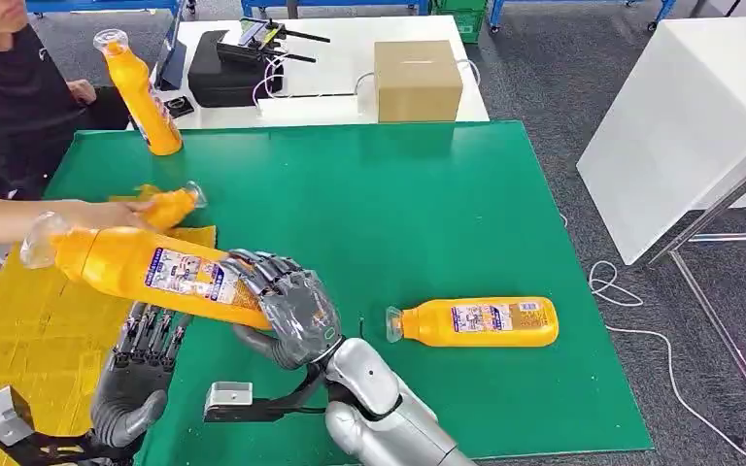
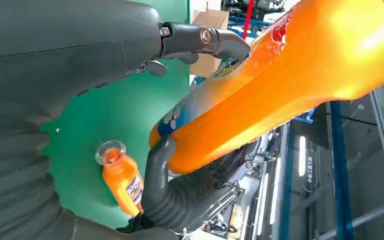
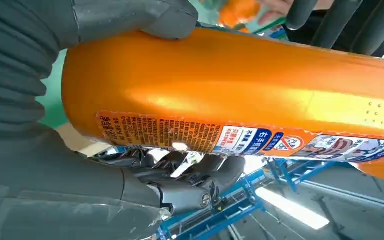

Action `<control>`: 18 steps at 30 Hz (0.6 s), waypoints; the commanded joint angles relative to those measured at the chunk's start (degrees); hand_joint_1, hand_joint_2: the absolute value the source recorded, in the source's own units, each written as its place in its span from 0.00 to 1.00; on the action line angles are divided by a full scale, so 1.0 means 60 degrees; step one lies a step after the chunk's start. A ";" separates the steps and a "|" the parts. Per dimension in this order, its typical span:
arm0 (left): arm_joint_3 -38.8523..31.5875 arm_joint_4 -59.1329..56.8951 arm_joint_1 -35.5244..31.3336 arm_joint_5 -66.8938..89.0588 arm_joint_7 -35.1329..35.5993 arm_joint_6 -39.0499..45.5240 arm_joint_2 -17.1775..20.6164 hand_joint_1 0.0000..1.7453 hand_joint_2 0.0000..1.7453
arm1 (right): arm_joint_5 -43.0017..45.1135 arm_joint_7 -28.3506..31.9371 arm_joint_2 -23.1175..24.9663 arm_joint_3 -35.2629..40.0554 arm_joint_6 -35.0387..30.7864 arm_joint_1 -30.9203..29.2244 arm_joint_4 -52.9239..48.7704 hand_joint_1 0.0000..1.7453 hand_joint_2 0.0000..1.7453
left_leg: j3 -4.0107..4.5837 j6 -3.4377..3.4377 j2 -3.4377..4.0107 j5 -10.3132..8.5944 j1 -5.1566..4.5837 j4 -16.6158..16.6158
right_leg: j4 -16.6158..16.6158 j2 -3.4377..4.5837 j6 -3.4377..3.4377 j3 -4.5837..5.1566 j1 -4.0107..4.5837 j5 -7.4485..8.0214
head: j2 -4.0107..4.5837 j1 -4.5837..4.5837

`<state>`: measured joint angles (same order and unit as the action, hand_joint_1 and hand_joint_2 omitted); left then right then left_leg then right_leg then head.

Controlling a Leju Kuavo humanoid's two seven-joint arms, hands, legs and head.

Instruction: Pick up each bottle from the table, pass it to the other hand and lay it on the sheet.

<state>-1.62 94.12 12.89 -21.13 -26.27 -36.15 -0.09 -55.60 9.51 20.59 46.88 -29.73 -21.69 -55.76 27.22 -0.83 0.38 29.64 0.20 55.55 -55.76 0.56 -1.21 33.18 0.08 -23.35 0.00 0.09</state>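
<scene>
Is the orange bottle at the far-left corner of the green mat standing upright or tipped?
Standing upright. The bottle stands, cap end up, its base at the green mat's corner.

The green table [image 1: 369, 214] carries one lying bottle [image 1: 476, 322] and a yellow sheet [image 1: 29, 320].

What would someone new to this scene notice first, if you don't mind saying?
The large orange bottle held tilted above the green mat in the right hand, with the left hand open beneath it. Next, another orange bottle lying on the mat to the right, and a person's hand on a third bottle by the yellow sheet.
</scene>
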 commanded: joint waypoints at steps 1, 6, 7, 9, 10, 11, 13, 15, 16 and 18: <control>-0.0004 0.0040 -0.0085 -0.0028 -0.0031 -0.0028 0.0120 0.00 1.00 | 0.0295 -0.0244 -0.0098 0.1771 0.0223 -0.0012 0.1055 0.96 1.00 | -0.0029 0.0005 -0.0007 0.0002 0.0009 -0.0019 | 0.0019 -0.0008 -0.0002 -0.0031 0.0009 -0.0002 | 0.0000 0.0000; -0.0212 0.0169 -0.0016 -0.0230 -0.0012 -0.0013 0.0185 0.00 1.00 | 0.0490 0.0335 -0.0098 0.2507 0.0394 -0.0072 0.1693 0.98 1.00 | -0.0035 0.0006 -0.0015 0.0000 0.0011 -0.0023 | 0.0025 -0.0017 -0.0003 -0.0038 0.0014 -0.0003 | 0.0000 0.0000; -0.0283 0.0216 0.0041 -0.0307 -0.0006 -0.0033 0.0177 0.00 1.00 | 0.0457 0.0456 -0.0098 0.2665 0.0449 0.0000 0.1804 0.97 1.00 | -0.0054 0.0009 -0.0022 0.0001 0.0017 -0.0033 | 0.0037 -0.0026 -0.0004 -0.0061 0.0021 -0.0005 | 0.0000 0.0004; -0.0400 0.0305 0.0153 -0.0371 0.0001 -0.0044 0.0157 0.00 1.00 | 0.0407 0.0655 -0.0098 0.2868 0.0470 0.0133 0.1963 0.98 1.00 | -0.0050 0.0007 -0.0022 0.0001 0.0015 -0.0031 | 0.0034 -0.0026 -0.0004 -0.0056 0.0020 -0.0006 | 0.0000 0.0004; -0.0448 0.0319 0.0174 -0.0409 0.0004 -0.0052 0.0141 0.00 1.00 | 0.0375 0.0719 -0.0098 0.2933 0.0468 0.0172 0.2049 0.98 1.00 | -0.0031 0.0004 -0.0016 -0.0001 0.0010 -0.0020 | 0.0023 -0.0020 -0.0002 -0.0034 0.0015 -0.0004 | 0.0000 0.0000; -0.0479 0.0330 0.0194 -0.0428 0.0005 -0.0059 0.0134 0.00 1.00 | 0.0366 0.0773 -0.0098 0.2974 0.0479 0.0207 0.2096 0.98 1.00 | -0.0049 0.0007 -0.0024 0.0002 0.0014 -0.0031 | 0.0034 -0.0028 -0.0004 -0.0055 0.0020 -0.0008 | 0.0000 0.0004; -0.0531 0.0365 0.0223 -0.0461 0.0008 -0.0076 0.0105 0.00 1.00 | 0.0352 0.0864 -0.0098 0.3027 0.0532 0.0246 0.2212 0.97 1.00 | -0.0047 0.0005 -0.0024 0.0001 0.0012 -0.0031 | 0.0034 -0.0029 -0.0004 -0.0053 0.0019 -0.0008 | 0.0000 0.0004; -0.0553 0.0391 0.0230 -0.0479 0.0011 -0.0077 0.0076 0.00 1.00 | 0.0356 0.0913 -0.0098 0.3036 0.0554 0.0276 0.2269 0.97 1.00 | -0.0051 0.0005 -0.0025 0.0000 0.0012 -0.0037 | 0.0039 -0.0027 -0.0005 -0.0058 0.0017 -0.0006 | 0.0000 0.0004; -0.0553 0.0391 0.0230 -0.0479 0.0011 -0.0077 0.0076 0.00 1.00 | 0.0356 0.0913 -0.0098 0.3036 0.0554 0.0276 0.2269 0.97 1.00 | -0.0039 0.0004 -0.0022 0.0001 0.0013 -0.0027 | 0.0030 -0.0026 -0.0003 -0.0046 0.0018 -0.0007 | 0.0000 0.0007; -0.0571 0.0403 0.0237 -0.0513 0.0029 -0.0079 0.0047 0.00 1.00 | 0.0373 0.0973 -0.0098 0.3027 0.0604 0.0274 0.2291 0.98 1.00 | -0.0045 0.0005 -0.0024 0.0000 0.0012 -0.0027 | 0.0031 -0.0028 -0.0003 -0.0049 0.0017 -0.0007 | 0.0000 0.0011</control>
<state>-4.37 94.90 15.80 -24.20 -26.45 -36.04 0.31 -53.00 14.45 20.70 60.65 -28.13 -23.03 -48.78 27.19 -0.83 0.40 29.64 0.20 55.55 -55.75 0.57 -1.20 33.19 0.12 -23.36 0.00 0.15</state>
